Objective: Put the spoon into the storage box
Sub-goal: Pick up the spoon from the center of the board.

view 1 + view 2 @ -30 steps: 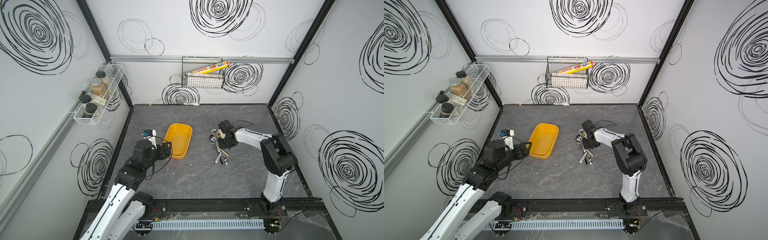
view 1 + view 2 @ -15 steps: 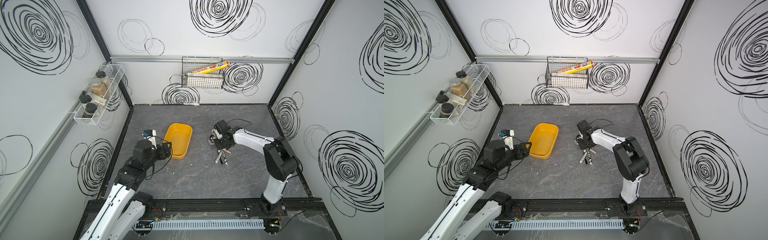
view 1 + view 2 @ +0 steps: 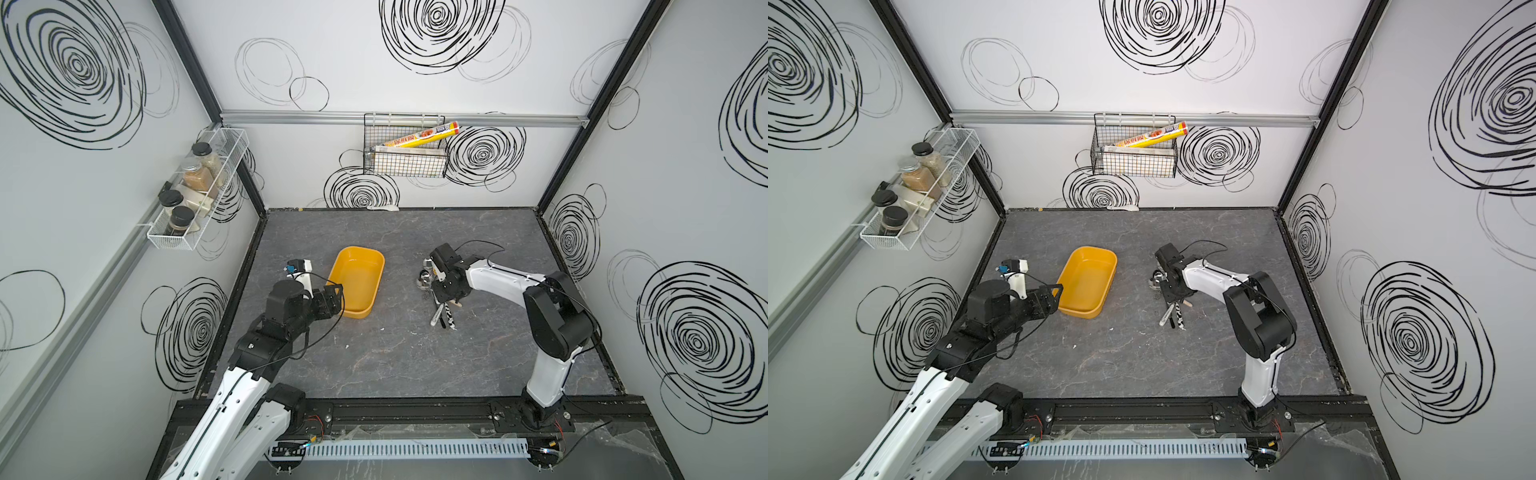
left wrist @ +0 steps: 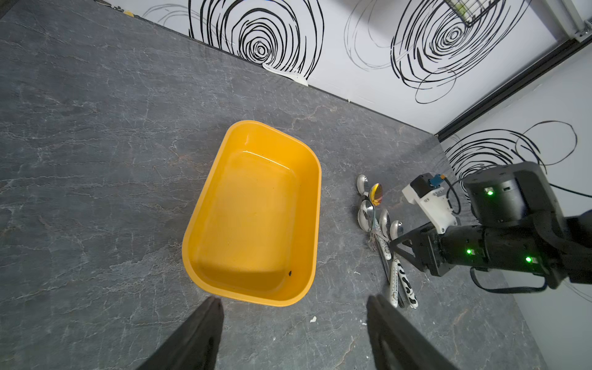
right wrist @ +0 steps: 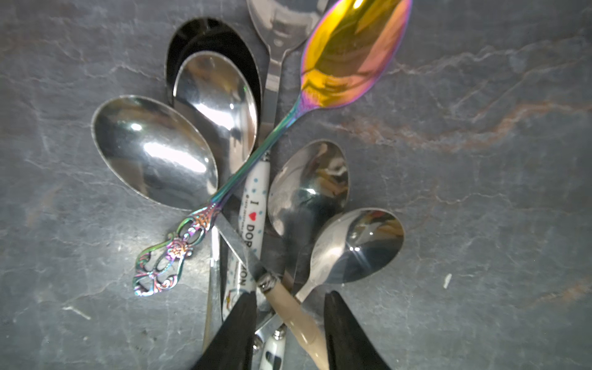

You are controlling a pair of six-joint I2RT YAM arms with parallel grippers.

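Spoon (image 5: 299, 320) handle between right gripper (image 5: 291, 298) jaws

Shallow yellow storage box (image 3: 357, 282), upright, empty — spoons (image 5: 253, 198) in overlapping heap nearby, bowls up

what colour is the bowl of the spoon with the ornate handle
The ornate spoon's bowl is iridescent gold to pink; clearest in the right wrist view.

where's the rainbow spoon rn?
Rainbow spoon lies atop the spoon pile, on the robot's right of the storage box; in the right wrist view its ornate handle crosses a silver spoon, just ahead of the right gripper.
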